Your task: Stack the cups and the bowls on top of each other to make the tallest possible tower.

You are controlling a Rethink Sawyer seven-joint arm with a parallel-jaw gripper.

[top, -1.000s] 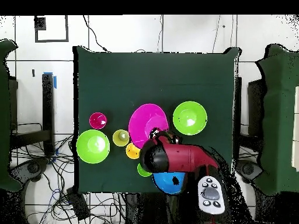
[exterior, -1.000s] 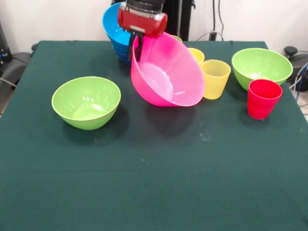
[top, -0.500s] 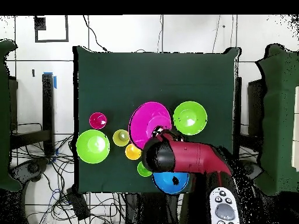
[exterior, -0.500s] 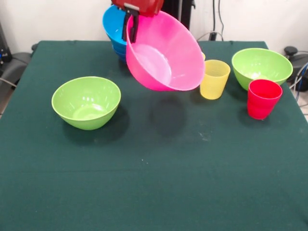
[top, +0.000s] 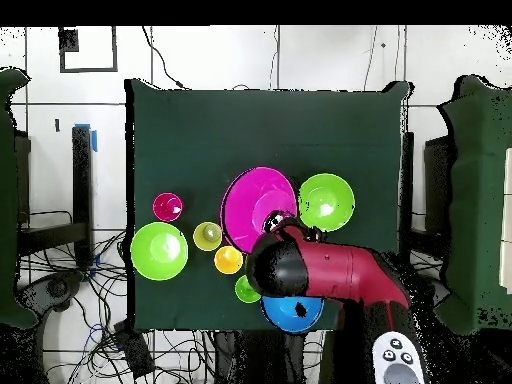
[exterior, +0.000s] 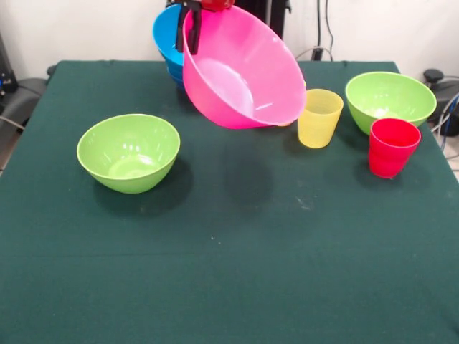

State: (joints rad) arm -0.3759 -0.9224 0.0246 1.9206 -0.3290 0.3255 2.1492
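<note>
From the front, the gripper (exterior: 188, 6) shows only at the top edge, its dark fingers pinched over the rim of the large pink bowl (exterior: 240, 68). The bowl hangs clear of the green table (exterior: 237, 272), tilted with its mouth facing the camera and its shadow on the cloth below. Behind its left edge stands the tower (exterior: 168, 44) of blue bowls. One lime bowl (exterior: 128, 153) sits near left, the other lime bowl (exterior: 389, 99) far right, with the red cup (exterior: 391, 147) just in front of it and the yellow cup (exterior: 320, 117) beside the pink bowl.

From overhead, the red arm (top: 320, 275) reaches across the blue stack (top: 292, 312). The orange cup (top: 228, 259) and green cup (top: 245, 290) stand close together, left of the arm.
</note>
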